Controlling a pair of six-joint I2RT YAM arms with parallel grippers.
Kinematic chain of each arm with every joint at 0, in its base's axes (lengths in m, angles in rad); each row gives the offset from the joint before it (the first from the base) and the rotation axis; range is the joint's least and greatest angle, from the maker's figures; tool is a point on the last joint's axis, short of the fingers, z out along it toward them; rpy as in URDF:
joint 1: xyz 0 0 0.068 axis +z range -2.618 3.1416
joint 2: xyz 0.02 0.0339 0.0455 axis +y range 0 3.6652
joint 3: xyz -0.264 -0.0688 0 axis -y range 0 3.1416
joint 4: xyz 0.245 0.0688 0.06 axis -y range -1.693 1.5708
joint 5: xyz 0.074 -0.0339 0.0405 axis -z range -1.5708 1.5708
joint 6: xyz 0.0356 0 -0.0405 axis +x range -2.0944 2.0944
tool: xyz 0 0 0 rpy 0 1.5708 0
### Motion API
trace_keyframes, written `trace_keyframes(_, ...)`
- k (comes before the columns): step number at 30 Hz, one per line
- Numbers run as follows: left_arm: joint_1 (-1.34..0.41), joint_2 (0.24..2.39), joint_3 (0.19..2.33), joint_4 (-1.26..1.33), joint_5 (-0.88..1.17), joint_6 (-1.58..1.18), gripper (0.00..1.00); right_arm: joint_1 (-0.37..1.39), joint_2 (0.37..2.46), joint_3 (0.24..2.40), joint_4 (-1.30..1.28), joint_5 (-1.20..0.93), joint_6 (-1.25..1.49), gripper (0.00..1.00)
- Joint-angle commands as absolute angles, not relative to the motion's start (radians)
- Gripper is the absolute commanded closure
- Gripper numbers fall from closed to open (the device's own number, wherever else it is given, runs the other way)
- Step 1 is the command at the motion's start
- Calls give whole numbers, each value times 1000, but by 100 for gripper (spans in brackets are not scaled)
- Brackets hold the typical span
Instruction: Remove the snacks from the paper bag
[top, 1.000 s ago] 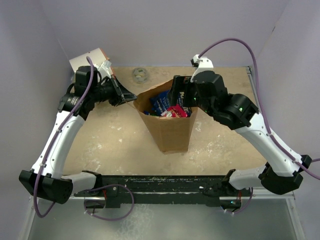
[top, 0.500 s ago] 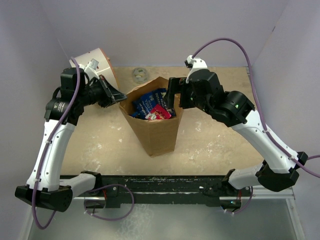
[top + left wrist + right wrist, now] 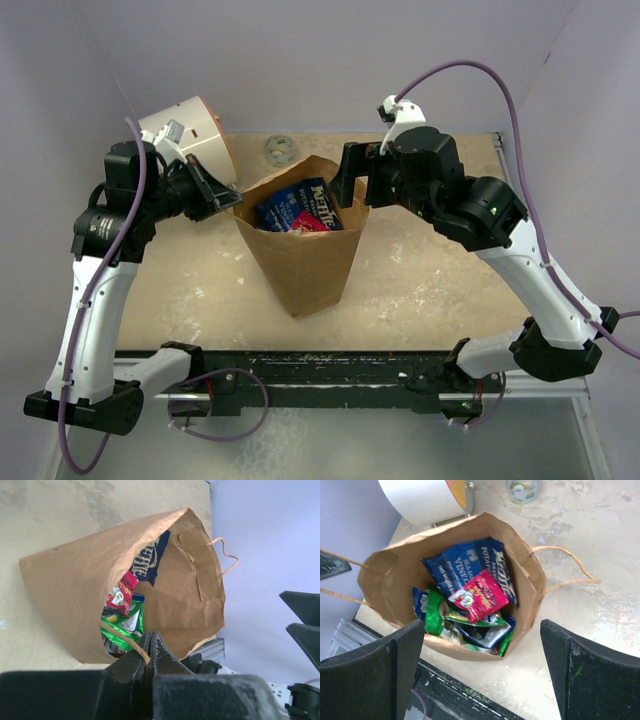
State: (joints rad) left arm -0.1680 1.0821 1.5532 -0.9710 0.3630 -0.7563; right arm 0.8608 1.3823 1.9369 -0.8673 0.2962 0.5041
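The brown paper bag (image 3: 300, 270) stands tilted in the middle of the table, its mouth facing up and back. My left gripper (image 3: 232, 195) is shut on the bag's near twine handle (image 3: 131, 643), which runs taut into the gripper (image 3: 150, 641). The snacks lie inside: a blue packet (image 3: 470, 565) with white lettering, a red one (image 3: 481, 596) on top of it, and green ones (image 3: 434, 617) beneath. From above, the blue packet (image 3: 298, 205) shows in the mouth. My right gripper (image 3: 347, 185) hangs open over the bag's right rim; its gap (image 3: 481, 645) holds nothing.
A white cylinder with an orange rim (image 3: 185, 125) lies at the back left, just behind my left wrist. A small grey ring (image 3: 281, 150) sits behind the bag. The bag's other handle (image 3: 570, 565) hangs loose on the right. A black rail (image 3: 320, 365) runs along the near edge.
My left gripper has drawn the handle leftward and the whole bag has slid left with it. The right gripper has barely moved, staying open over the mouth.
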Motion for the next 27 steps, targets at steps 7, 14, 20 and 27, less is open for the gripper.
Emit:
trace_keyframes(7,-158,1143,1811,-1011,201,-559,100,856,1267,1800,-830,270,499,1)
trace_keyframes(14,-158,1203,1862,-909,243,-519,100,785,1307,1746,-748,234,467,1)
trace_keyframes(20,-158,1232,1862,-884,238,-536,100,564,1429,1661,-563,-153,428,0)
trace_keyframes(27,-158,1136,1755,-914,222,-552,100,482,1675,1800,-545,-212,547,0)
